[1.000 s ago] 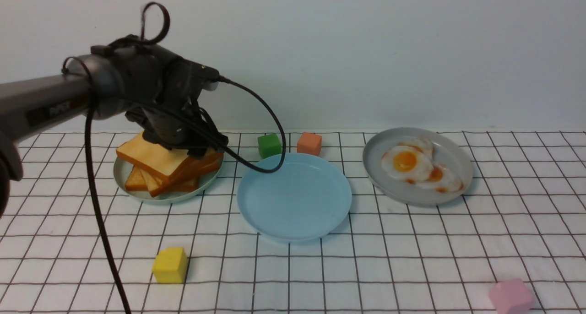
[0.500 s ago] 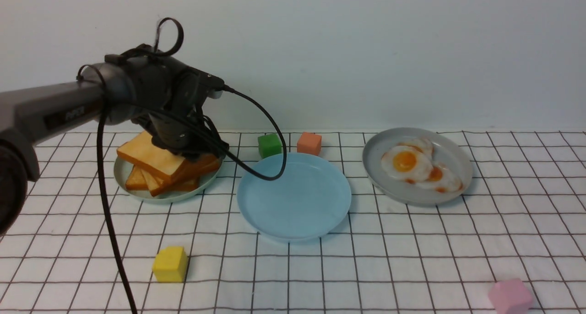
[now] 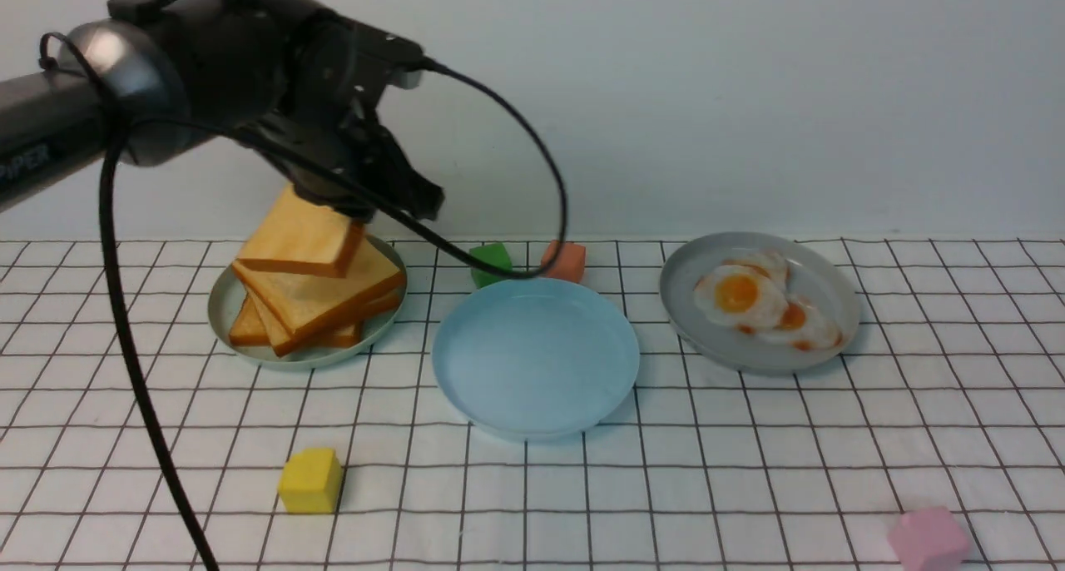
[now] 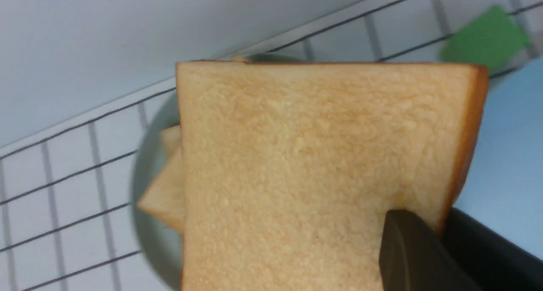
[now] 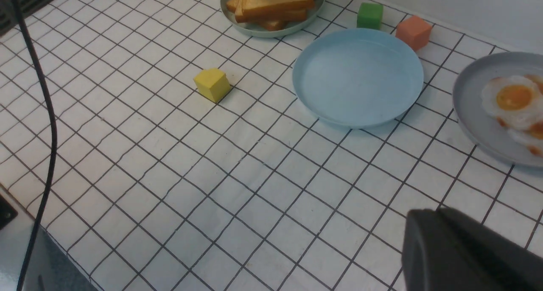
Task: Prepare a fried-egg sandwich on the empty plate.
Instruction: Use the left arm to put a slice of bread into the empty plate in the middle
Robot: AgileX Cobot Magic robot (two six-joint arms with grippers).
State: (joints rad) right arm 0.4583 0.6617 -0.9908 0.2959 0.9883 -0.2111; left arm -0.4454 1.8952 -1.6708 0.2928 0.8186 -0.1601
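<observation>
In the front view I am watching the left end effector (image 3: 354,209) hanging above the greenish-grey plate (image 3: 218,313) with its jaws clenched on one toast slice (image 3: 299,242). The slice is tilting, drooping away from the jaws on the side that faces away from the goal, clear of the toast stack (image 3: 320,300) under it. The light-blue plate (image 3: 537,363) is lying bare, below this end effector, off to its right and a little nearer to me. So I am judging the coming move as a carry rightward and down. The fried eggs (image 3: 753,300) are sitting further out along that same direction, well apart.

In the left wrist view the toast slice (image 4: 305,163) is filling most of the picture, and one dark finger (image 4: 411,257) is pressing on it near a corner, just beside the darker crust edge. The light-blue plate (image 4: 505,155) is showing past that crust edge, so the gripped side is leading toward it.

In the right wrist view only a dark part of the right end effector (image 5: 466,253) is showing, and I cannot tell whether it is released or clenched; nothing is visibly in it. The light-blue plate (image 5: 358,76) is lying ahead of it, well apart, with the eggs (image 5: 515,102) closer on its right.
</observation>
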